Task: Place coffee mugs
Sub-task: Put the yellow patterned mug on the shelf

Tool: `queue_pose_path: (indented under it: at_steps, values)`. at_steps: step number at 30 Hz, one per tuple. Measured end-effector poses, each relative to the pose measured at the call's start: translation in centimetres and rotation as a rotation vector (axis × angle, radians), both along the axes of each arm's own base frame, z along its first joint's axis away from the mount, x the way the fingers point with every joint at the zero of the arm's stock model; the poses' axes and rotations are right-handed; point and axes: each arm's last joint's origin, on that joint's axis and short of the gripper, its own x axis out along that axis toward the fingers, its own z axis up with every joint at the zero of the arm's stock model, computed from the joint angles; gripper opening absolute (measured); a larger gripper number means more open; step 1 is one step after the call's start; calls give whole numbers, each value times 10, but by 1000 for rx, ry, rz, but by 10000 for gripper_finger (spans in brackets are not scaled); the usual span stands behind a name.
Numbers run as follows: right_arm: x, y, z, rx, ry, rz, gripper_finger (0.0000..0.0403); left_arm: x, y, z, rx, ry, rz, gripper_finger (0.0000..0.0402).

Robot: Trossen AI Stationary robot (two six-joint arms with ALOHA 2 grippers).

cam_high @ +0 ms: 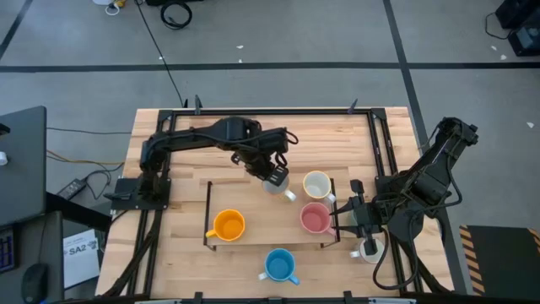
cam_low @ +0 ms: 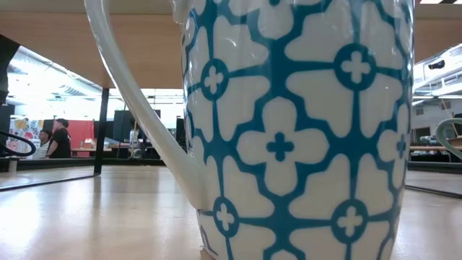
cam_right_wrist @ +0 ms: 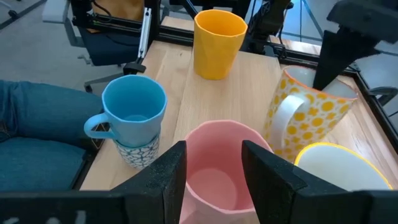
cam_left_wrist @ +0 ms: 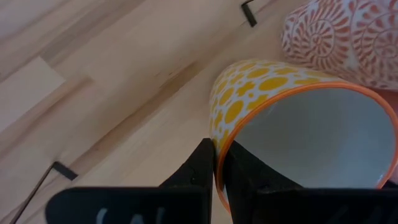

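Low: blue-and-white patterned mug (cam_low: 296,130) fills the front, people far behind | Left wrist: left gripper (cam_left_wrist: 217,168) clamped on yellow-dotted mug (cam_left_wrist: 298,124) rim | Right wrist: right gripper (cam_right_wrist: 214,165) jaws apart around pink mug (cam_right_wrist: 217,168) | High: orange mug (cam_high: 229,225) on raised wooden shelf (cam_high: 169,253)

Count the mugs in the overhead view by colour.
Orange ceramic mug: 1
Blue ceramic mug: 1
Pink ceramic mug: 1
White or cream ceramic mugs: 3 (cream mug, yellow-dotted mug in the left pincer, white mug under the right arm)
Patterned mug under the blue one: 1
Total: at least 7
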Motion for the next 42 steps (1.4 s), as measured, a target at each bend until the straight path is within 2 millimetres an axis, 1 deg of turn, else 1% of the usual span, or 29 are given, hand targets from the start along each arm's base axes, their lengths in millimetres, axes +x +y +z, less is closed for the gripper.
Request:
queue_pose_path:
  at_steps: [3, 14, 23, 32, 42]
  values:
    - [0, 0, 0, 0, 1, 1, 160, 2, -1, -3, -17, 11, -11, 27]
    - [0, 0, 0, 1, 1, 1, 160, 3, 0, -4, -16, 7, -8, 29]
    - [0, 0, 0, 1, 1, 1, 160, 3, 0, -3, -20, -5, -8, 55]
    - [0, 0, 0, 1, 1, 2, 160, 10, 0, 0, -14, -84, -1, 57]
    - [0, 0, 0, 1, 1, 2, 160, 11, 0, 0, -26, -85, -3, 57]
